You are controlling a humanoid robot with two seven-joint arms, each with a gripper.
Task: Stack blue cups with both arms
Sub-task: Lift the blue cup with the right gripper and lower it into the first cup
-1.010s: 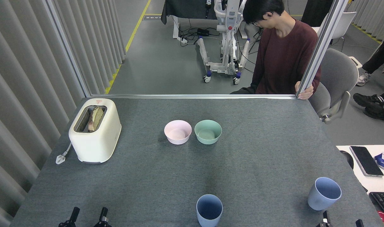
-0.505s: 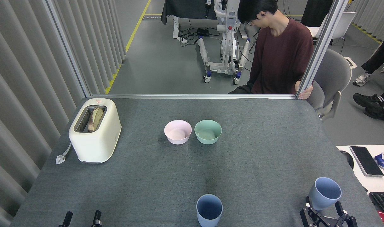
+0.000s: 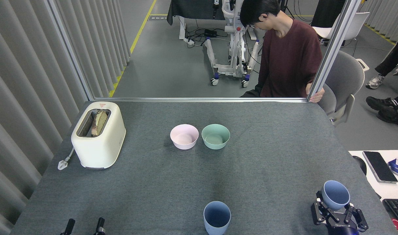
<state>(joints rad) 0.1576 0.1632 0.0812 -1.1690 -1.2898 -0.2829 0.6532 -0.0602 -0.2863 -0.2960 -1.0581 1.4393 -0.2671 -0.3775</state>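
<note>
Grey felt is covering the table (image 3: 153, 182); near its front right corner the right gripper (image 3: 336, 213) is clamping one blue cup (image 3: 335, 195), probably for carrying to the other blue cup (image 3: 217, 217) at the front edge, while the left gripper (image 3: 84, 227) is sitting with fingers apart.

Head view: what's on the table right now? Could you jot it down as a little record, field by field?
right cup: near right edge of the table, right gripper closed around its base
centre cup: upright at the near edge, nothing touching it
left gripper: at bottom left, only the fingertips show, apart, holding nothing
pink bowl: mid-table, beside the green bowl
toaster: far left, bread in one slot
person: seated beyond the far edge
stacking: not yet done
</note>
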